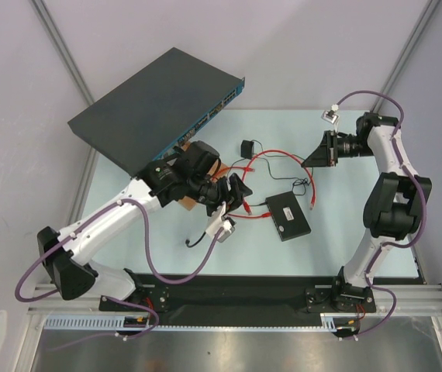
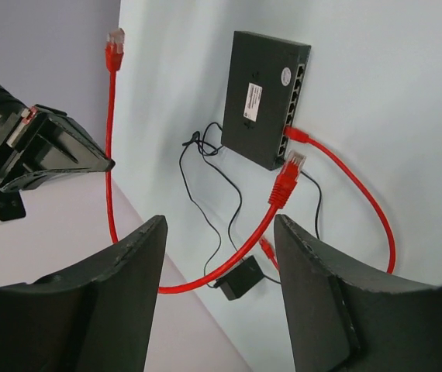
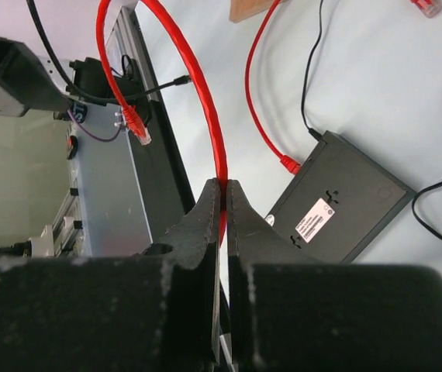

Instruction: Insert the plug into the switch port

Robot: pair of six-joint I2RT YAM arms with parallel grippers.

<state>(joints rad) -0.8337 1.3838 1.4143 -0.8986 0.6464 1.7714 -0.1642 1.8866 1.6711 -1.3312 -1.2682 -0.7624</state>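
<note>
The switch [image 1: 289,215] is a flat black box with a white label, lying on the table; it also shows in the left wrist view [image 2: 267,97] and the right wrist view [image 3: 341,205]. My right gripper [image 3: 222,184] is shut on the thin red cable [image 3: 205,116] and holds it above the table [image 1: 312,157]. The cable arcs over to its free plug [image 3: 136,128]. That plug [image 2: 287,174] hangs in the air just ahead of my left gripper [image 2: 219,225], which is open and empty [image 1: 236,198]. The plug is short of the row of ports [image 2: 295,93].
Another red connector [image 2: 295,136] sits in a switch port. A further red connector [image 3: 426,6] lies on the table. The large rack unit [image 1: 159,101] stands at the back left. A small black cube [image 2: 240,279] on a thin black wire lies near the wooden block [image 1: 219,167].
</note>
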